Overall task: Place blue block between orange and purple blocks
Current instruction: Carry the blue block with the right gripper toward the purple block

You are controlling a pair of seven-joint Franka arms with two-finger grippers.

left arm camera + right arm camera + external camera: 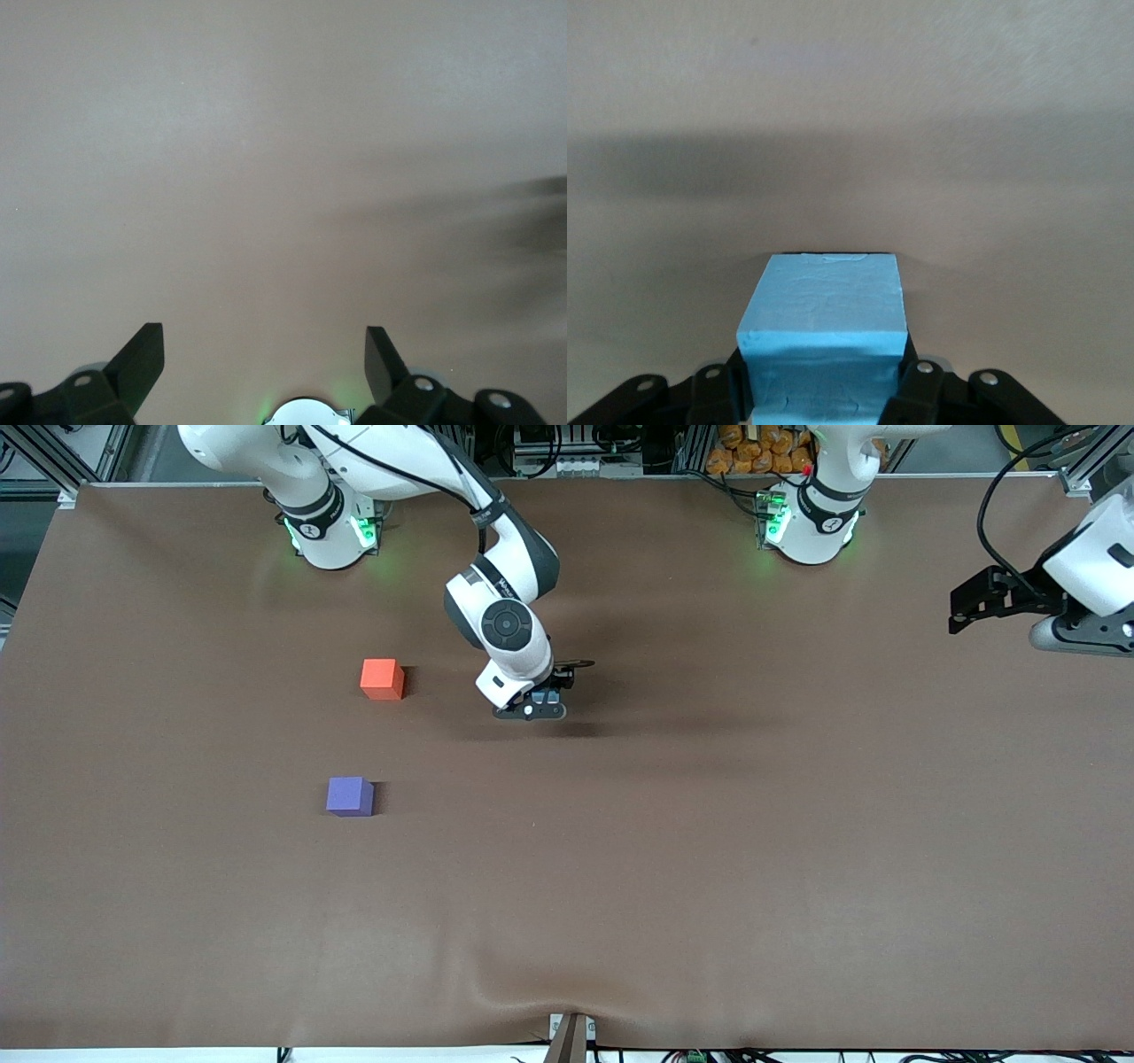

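Brown-covered table fills my front view.

I see one smooth matte brown sheet across the whole tabletop, with a slight wrinkle at the lower centre of the frame, where a small bracket sits at the edge. Along the top of the frame, past the table's edge, are aluminium frame rails, black cables at upper right, and a heap of orange-yellow objects at upper centre-right. Light is even, with soft shadows on the sheet.
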